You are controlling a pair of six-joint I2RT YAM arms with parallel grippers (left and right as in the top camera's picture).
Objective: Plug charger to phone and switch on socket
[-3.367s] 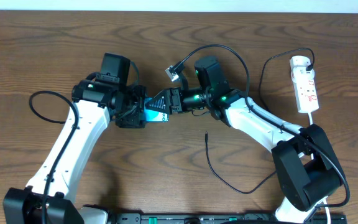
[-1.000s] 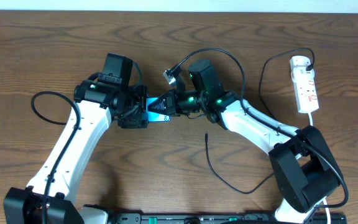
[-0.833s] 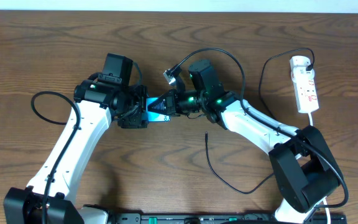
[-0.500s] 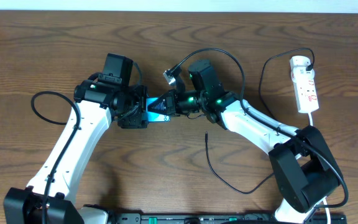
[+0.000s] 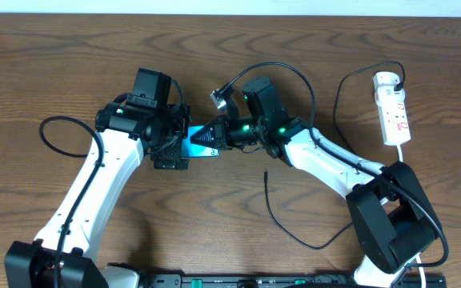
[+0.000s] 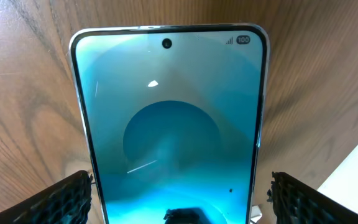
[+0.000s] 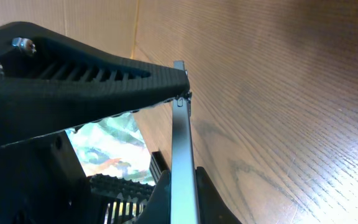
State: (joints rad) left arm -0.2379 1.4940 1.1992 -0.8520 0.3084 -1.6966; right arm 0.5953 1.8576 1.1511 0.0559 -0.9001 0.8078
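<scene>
The right hand (image 5: 216, 134) is clenched on the phone (image 6: 169, 124), its ridged fingers (image 7: 92, 87) pinching the thin body near mid-tabletop (image 5: 214, 48). The left hand (image 5: 179, 147) is released, its fingers (image 6: 64, 199) flanking the phone's lower end with a gap showing on one side. The charger (image 5: 277, 214) lies loose, well apart from the phone. The socket (image 5: 393, 108) lies at the far right edge.

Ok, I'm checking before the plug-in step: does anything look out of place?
The charger lies loose on the table, its plug tip apart from the phone, which sits between the two arms' jaws. Nothing looks damaged.
</scene>
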